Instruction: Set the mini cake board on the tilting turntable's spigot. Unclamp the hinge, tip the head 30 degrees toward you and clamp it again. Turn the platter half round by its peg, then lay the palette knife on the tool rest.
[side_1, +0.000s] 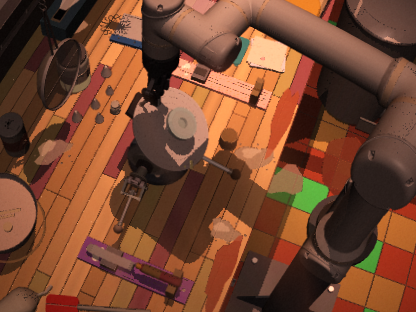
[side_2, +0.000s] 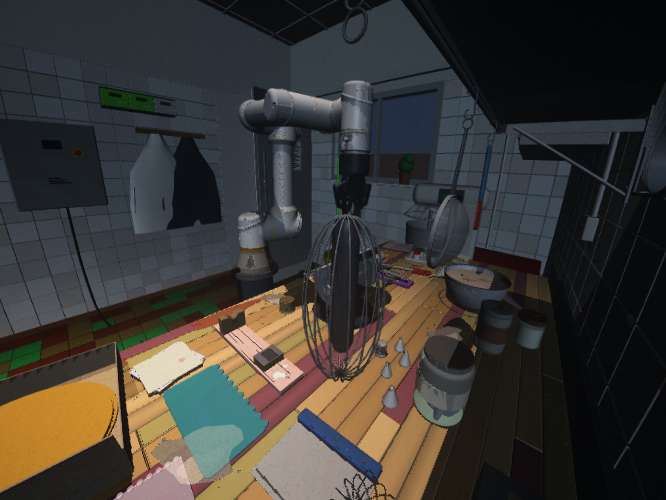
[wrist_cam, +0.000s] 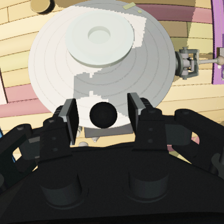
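The small round cake board (side_1: 183, 123) (wrist_cam: 99, 42) sits centred on the tilted turntable platter (side_1: 170, 128) (wrist_cam: 102, 63). The platter's dark peg (wrist_cam: 103, 115) stands at the platter's rim. My gripper (wrist_cam: 102, 112) (side_1: 152, 95) (side_2: 352, 207) hovers over that far rim, open and empty, its fingers on either side of the peg. The hinge clamp lever (side_1: 131, 195) (wrist_cam: 197, 62) juts from the turntable base toward the bench front. The palette knife (side_1: 132, 265) lies on a purple mat near the front edge.
A large hanging wire whisk (side_2: 344, 296) blocks the second side camera's sight of the turntable. A pink tool rest strip (side_1: 225, 82) lies behind the turntable, several piping nozzles (side_1: 97, 105) to its left, a small brown cylinder (side_1: 228, 138) and a ball-ended rod (side_1: 220, 167) to its right.
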